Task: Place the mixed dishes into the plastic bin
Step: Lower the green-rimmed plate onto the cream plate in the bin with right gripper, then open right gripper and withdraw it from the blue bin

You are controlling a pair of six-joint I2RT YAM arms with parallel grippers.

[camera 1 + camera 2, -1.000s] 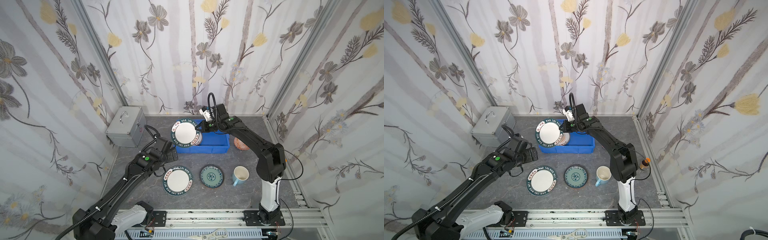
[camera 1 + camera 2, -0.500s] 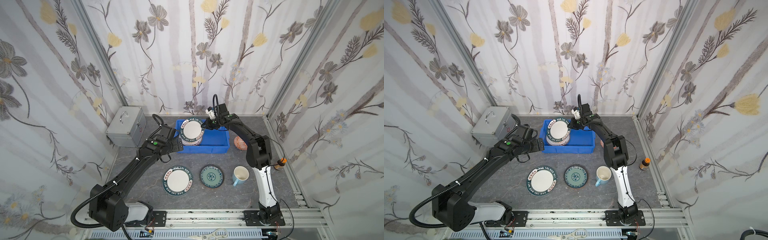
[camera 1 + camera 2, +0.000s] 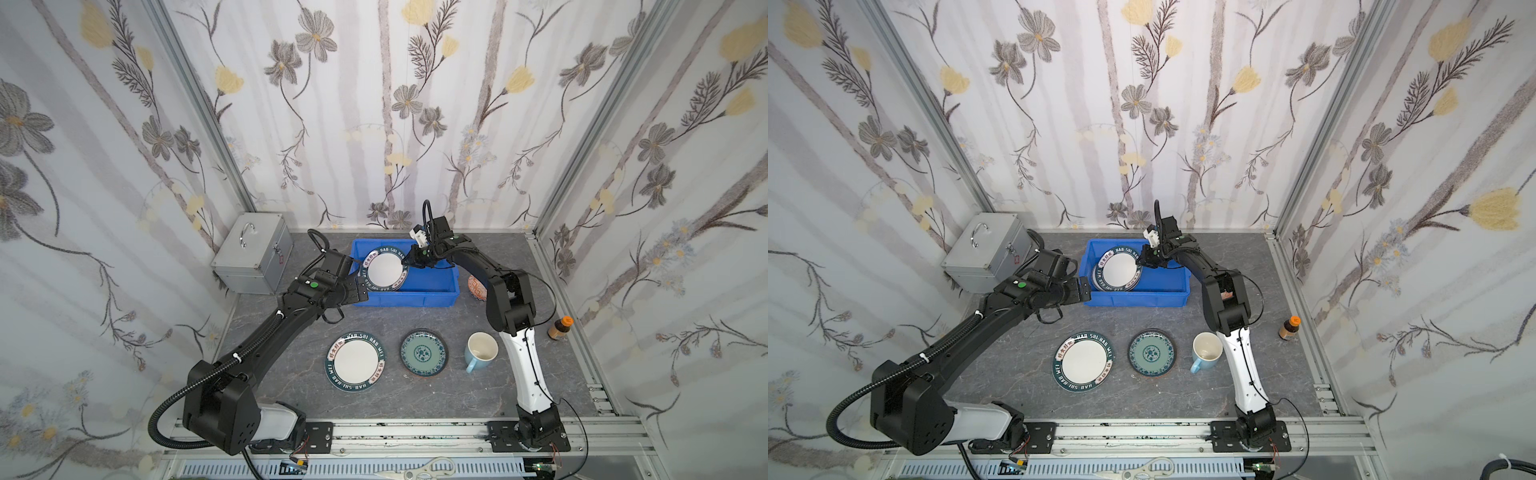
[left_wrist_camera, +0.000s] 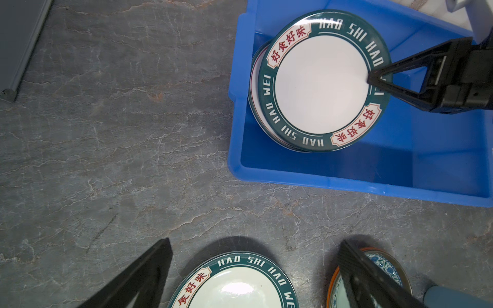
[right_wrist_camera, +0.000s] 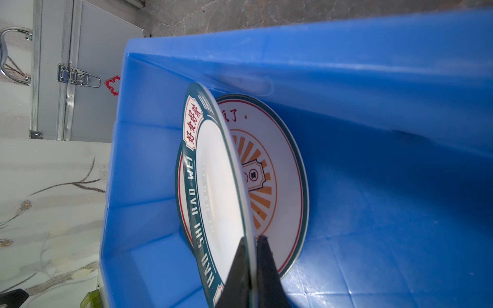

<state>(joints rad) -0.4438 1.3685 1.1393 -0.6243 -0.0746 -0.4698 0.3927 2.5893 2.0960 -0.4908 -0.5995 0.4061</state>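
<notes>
- The right pincer (image 3: 406, 262) is clamped thin on the rim of a green-rimmed lettered plate (image 3: 384, 272). It holds the plate inside the left half of the blue plastic bin (image 3: 409, 300), at the back of the desk (image 3: 415, 399).
- Only the right wrist view shows what lies beneath: a sunburst plate (image 5: 276, 170), flat on the bin floor. Whether the two plates touch cannot be told.
- Only the left wrist view shows the left pincer (image 4: 255, 241) clearly, its fingers spread wide with nothing between them. In both top views it hangs just outside the bin's near left corner.
- Only the top views show the whole desk. A matching plate (image 3: 356, 362), a teal patterned plate (image 3: 424, 352) and a pale blue mug (image 3: 482, 349) sit in a row on the near side.
- An orange-patterned bowl (image 3: 475, 286) shows partly behind the right arm, just right of the bin. A silver case (image 3: 253, 257) stands to the bin's left.
- A second ago the held plate rode higher, over the bin's left end; it now sits lower, within the walls. The left pincer has stayed near the bin's corner.
- The held plate is tilted, its gripped edge raised on the right and its white face turned up and leftward.
- The bin's long axis runs left to right, parallel to the back wall. The mug stands upright, its handle toward the desk's near edge.
</notes>
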